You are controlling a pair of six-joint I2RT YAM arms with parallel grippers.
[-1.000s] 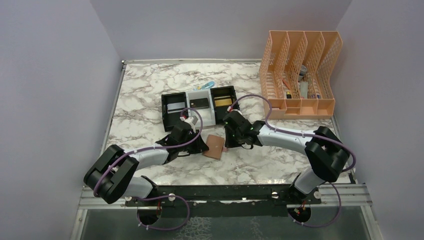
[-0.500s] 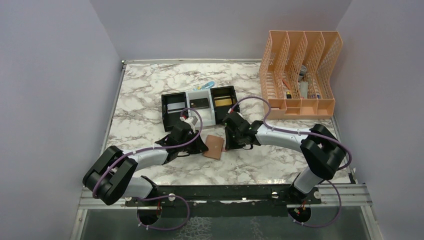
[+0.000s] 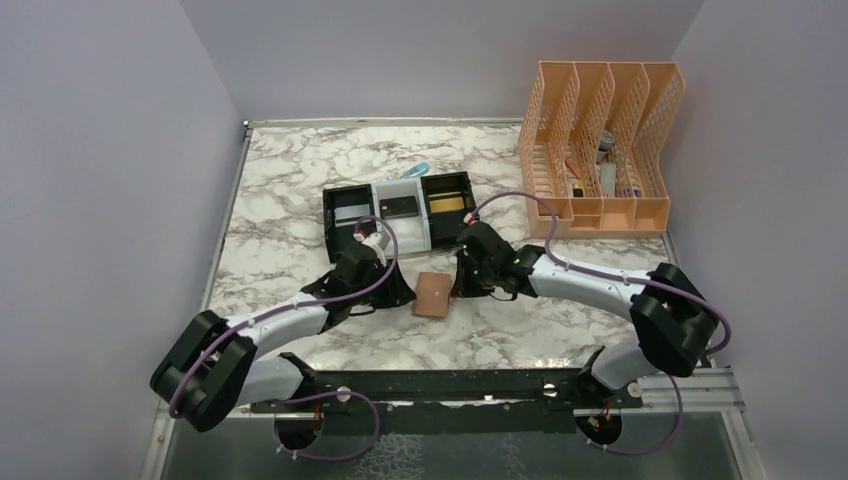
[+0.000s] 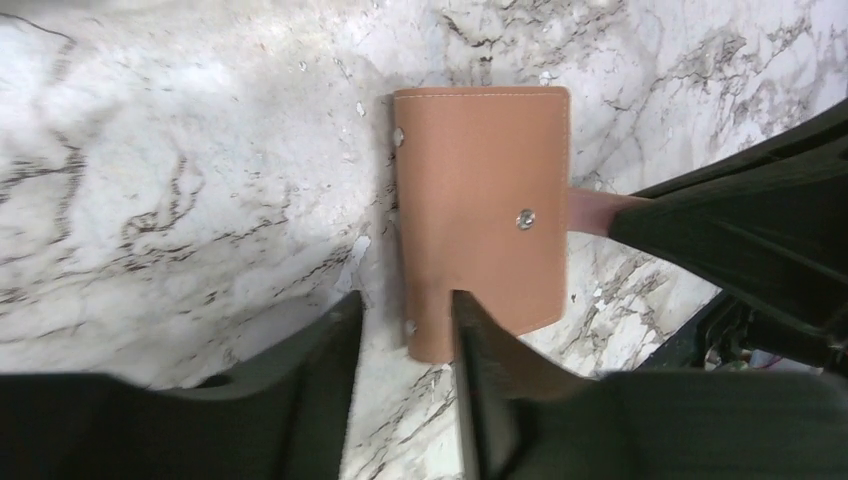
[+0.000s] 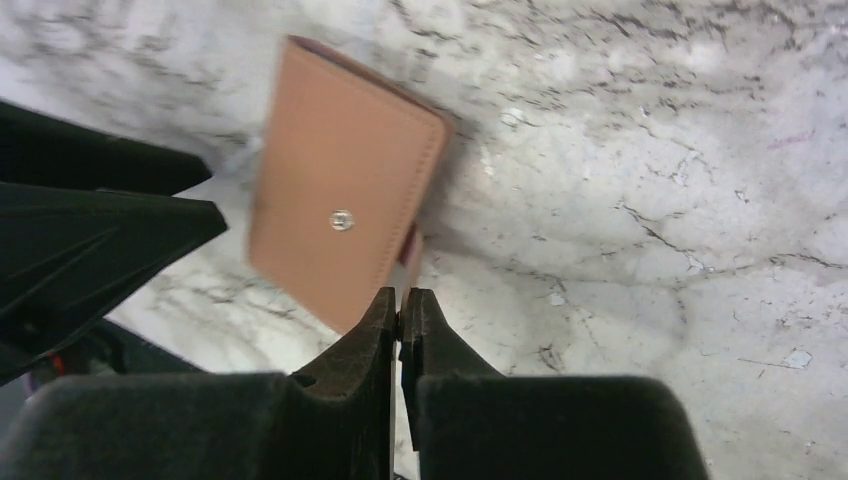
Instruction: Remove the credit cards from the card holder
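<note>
Left fingers [image 4: 325, 355]: just widened, gripping nothing; an edge of the closed card holder [image 4: 480, 200] lies between them.
Right fingers [image 5: 378, 325]: just shut by its snap tab [image 5: 411, 248]; whether they pinch it is unclear.
Meaning: the holder on the desk [image 4: 200, 200] probably gets opened next.

You can see the card holder [image 3: 433, 295] lying shut on the bench [image 3: 290, 190]. It is a small tan-brown leather wallet with a shiny snap on top and a little tab poking out one side. The credit cards [image 3: 398, 206] lie apart from it in the tray [image 3: 327, 222], one in each box: silvery, dark, gold.
</note>
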